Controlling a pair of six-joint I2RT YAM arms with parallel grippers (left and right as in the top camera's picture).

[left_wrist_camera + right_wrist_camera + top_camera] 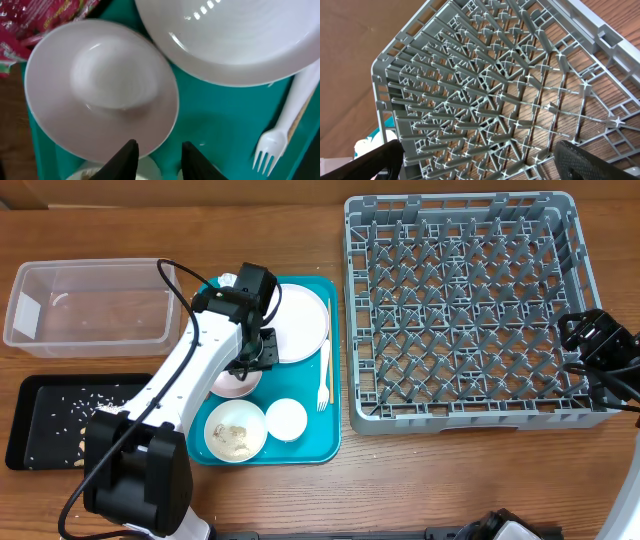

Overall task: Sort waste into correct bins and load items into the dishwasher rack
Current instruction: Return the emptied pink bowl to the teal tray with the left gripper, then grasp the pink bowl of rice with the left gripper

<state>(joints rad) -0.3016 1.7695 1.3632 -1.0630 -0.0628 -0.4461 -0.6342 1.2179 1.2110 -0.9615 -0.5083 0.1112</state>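
Print on the red wrapper (40,17) is yellowish and too blurred to read. The left arm reaches across the teal tray (220,115) with its wrist tipped down. Its claw (159,147) is slightly parted and empty, just over the near rim of the pink bowl (100,85), which sits beside the white plate (235,35) and fork (280,130). The right claw (477,150) hangs spread wide, holding nothing, over the grey rack (485,85) on the counter (400,480).
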